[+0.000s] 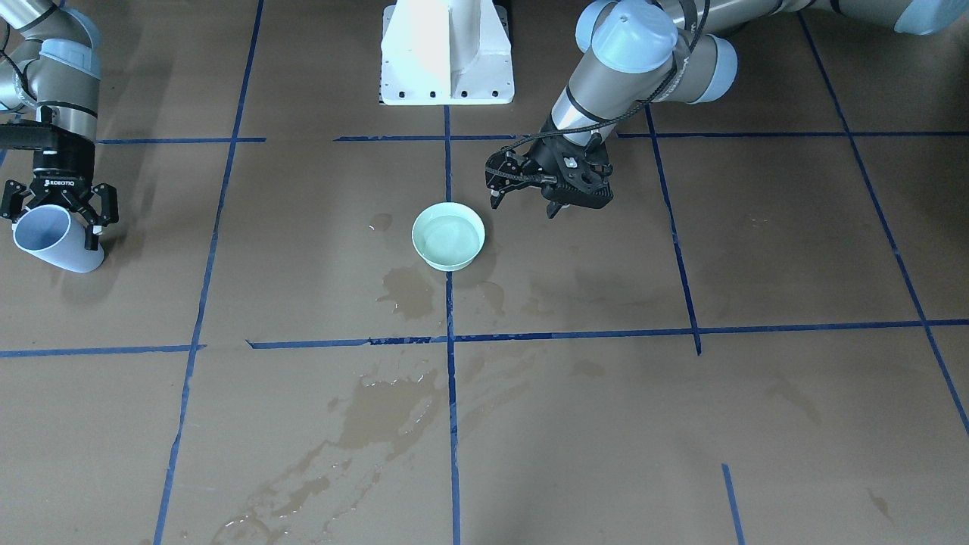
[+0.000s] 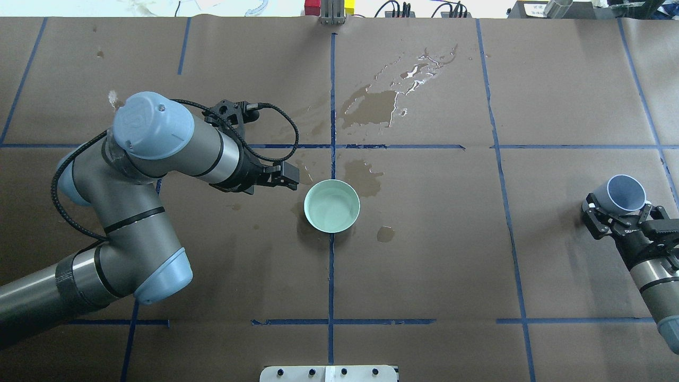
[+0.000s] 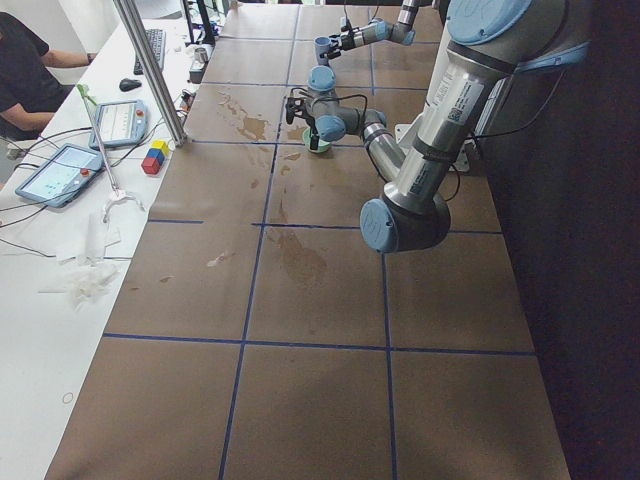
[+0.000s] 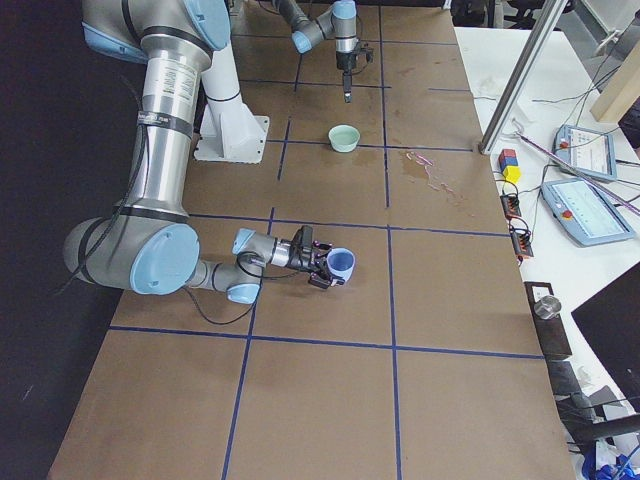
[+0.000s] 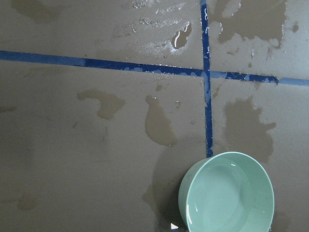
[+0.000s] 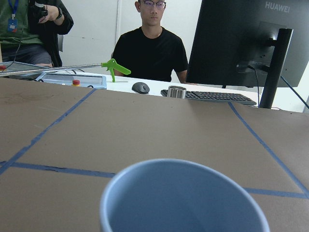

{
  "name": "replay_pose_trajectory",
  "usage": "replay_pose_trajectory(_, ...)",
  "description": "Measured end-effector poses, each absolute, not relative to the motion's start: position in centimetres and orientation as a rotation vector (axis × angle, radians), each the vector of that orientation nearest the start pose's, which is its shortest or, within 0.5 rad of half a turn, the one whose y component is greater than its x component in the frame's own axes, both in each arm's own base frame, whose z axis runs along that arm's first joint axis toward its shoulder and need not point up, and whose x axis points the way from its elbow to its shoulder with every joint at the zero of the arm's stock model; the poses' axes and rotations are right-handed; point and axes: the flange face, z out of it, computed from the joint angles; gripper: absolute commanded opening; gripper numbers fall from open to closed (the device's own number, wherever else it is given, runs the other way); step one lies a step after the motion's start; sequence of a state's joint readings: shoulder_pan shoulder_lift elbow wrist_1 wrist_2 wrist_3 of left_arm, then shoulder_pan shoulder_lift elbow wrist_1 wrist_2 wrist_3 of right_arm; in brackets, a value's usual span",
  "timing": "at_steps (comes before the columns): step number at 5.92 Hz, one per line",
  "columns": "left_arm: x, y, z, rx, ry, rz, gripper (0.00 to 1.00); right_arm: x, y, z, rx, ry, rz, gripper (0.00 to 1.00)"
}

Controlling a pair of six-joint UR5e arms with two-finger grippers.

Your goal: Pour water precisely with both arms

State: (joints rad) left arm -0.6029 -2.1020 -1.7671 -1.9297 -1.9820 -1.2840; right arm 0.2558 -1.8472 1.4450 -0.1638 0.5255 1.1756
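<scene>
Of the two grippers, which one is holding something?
Neither yet: the right gripper, out at the table's side, is open around a pale blue cup; the left gripper beside the green bowl holds nothing.

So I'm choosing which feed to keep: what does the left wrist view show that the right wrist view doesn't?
Only the left wrist view shows the green bowl with a glossy sheen of water inside, and the puddles on the mat around it. Only the right wrist view shows the blue cup, seen from its rim, plus the operators, a monitor and a keyboard beyond the table. Both show the brown mat and blue tape; neither shows gripper fingers.
</scene>
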Motion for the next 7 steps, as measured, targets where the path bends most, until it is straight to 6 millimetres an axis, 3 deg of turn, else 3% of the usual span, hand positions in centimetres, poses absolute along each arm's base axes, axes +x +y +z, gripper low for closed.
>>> replay_pose_trajectory(1, 47.0, -43.7, 22.3, 0.127, 1.123, -0.058, 1.0, -27.4, -29.9, 66.7, 1.188, -0.552, 0.405, 0.66)
replay_pose_trajectory(2, 47.0, -43.7, 22.3, 0.127, 1.123, -0.058, 1.0, -27.4, -30.0, 66.7, 1.188, -0.552, 0.406, 0.52)
replay_pose_trajectory(3, 47.0, -43.7, 22.3, 0.127, 1.123, -0.059, 1.0, -27.3, -30.1, 66.6, 1.19, -0.551, 0.408, 0.5)
replay_pose_trajectory(4, 46.9, -43.7, 22.1, 0.128, 1.125, -0.058, 1.0, -27.9, -30.6, 65.8, 1.204, -0.542, 0.396, 0.4)
replay_pose_trajectory(5, 46.8, -43.6, 22.1, 0.13, 1.127, -0.058, 1.0, -29.4, -31.7, 63.7, 1.237, -0.528, 0.364, 0.33)
replay_pose_trajectory(7, 46.3, -43.6, 22.3, 0.131, 1.126, -0.061, 1.0, -31.4, -33.0, 59.5, 1.287, -0.556, 0.294, 0.32)
